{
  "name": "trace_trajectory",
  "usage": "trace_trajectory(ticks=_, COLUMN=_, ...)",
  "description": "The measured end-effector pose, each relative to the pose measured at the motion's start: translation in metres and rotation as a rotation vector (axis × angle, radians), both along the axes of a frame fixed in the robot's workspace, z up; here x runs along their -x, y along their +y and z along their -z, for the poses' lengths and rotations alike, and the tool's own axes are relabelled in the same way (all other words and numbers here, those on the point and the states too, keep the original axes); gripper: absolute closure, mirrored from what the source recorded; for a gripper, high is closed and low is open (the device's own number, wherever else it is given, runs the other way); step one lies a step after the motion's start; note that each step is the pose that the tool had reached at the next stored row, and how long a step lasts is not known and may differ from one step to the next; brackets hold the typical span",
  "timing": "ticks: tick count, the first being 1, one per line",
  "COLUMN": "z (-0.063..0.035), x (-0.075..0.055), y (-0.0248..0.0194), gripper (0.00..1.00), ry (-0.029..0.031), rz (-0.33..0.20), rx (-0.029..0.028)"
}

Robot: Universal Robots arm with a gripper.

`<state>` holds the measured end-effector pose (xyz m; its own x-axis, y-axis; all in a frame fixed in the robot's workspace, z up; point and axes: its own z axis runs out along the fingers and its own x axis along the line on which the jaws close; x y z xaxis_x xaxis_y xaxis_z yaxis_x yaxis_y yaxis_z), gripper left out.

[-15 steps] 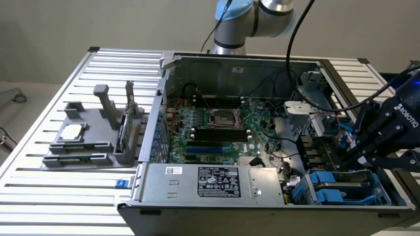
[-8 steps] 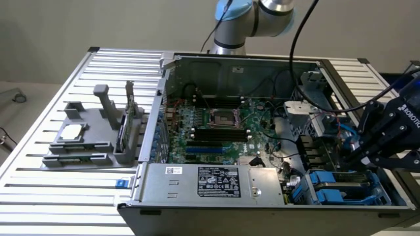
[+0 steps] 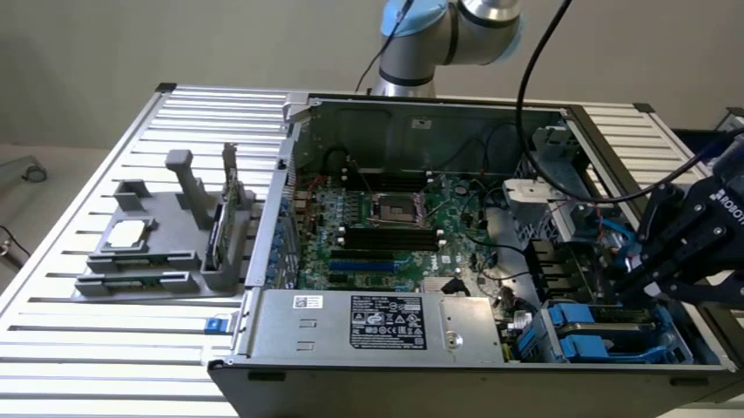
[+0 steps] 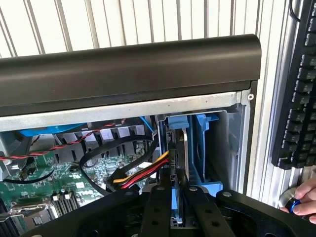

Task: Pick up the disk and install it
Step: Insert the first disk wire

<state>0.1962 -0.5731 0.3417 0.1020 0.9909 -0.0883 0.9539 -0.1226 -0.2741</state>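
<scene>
Right now the disk (image 4: 180, 148) stands on edge, set into the blue drive bay (image 4: 202, 143) at the corner of the open computer case (image 3: 348, 387), towards the exterior view's right. The gripper (image 4: 175, 200) has its jaws clamped on either side of the disk. Outside the case, a person's hand (image 4: 307, 197) rests near a keyboard (image 4: 301, 84).
</scene>
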Motion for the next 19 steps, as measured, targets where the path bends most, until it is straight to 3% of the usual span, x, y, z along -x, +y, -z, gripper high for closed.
trace_trajectory(ticks=8, z=0.0028, x=-0.0005, y=-0.0031, gripper=0.84, ry=0.0120, rz=0.000, rx=0.0000)
trace_trajectory(ticks=19, z=0.0045, x=-0.0005, y=-0.0029, gripper=0.84, ry=0.0148, rz=-0.001, rx=-0.0003)
